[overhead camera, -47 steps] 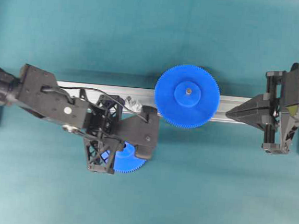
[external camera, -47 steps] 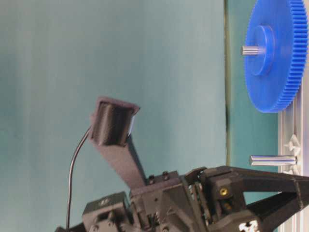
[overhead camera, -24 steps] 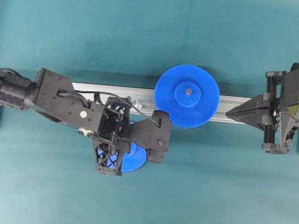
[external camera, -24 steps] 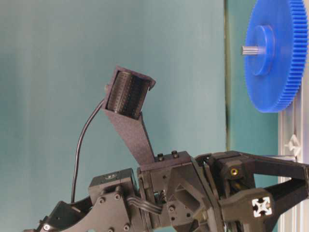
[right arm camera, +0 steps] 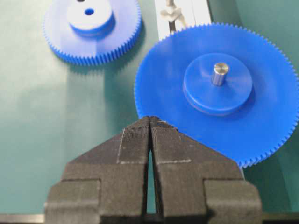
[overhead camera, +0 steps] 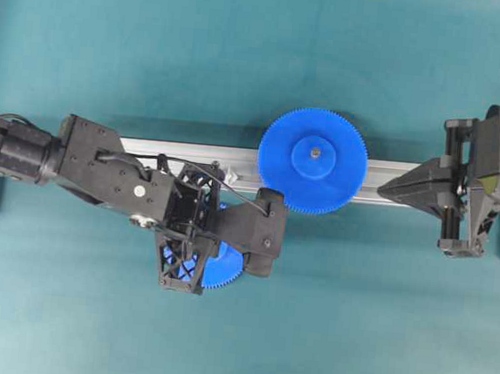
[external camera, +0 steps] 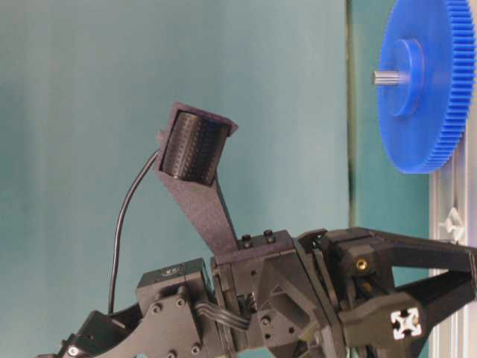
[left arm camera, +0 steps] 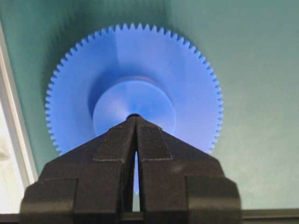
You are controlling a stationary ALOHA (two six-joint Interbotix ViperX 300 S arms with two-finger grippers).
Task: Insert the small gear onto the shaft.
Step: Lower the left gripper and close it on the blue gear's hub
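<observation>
The left gripper (left arm camera: 136,122) hangs directly over the small gear (left arm camera: 134,91), its fingers pressed nearly together with only a sliver of gap, holding nothing. The fingertips sit over the middle of the gear's raised hub (left arm camera: 134,108), right by the centre hole. The gear lies flat on the teal mat (overhead camera: 325,334), just off the aluminium rail (overhead camera: 235,161), mostly under the arm in the overhead view.

The risks, as I judge them: with the jaws this narrow they cannot straddle the hub or the toothed rim, so a descent now would only press on the hub or skid the gear sideways across the mat. The shaft shows at the top of the right wrist view, but its clearance from the fingers cannot be checked, and a sideways move could knock it.

The right gripper (right arm camera: 150,122) is also closed and empty, parked beside the larger gear (right arm camera: 219,88) already seated on its own pin (right arm camera: 218,73)
</observation>
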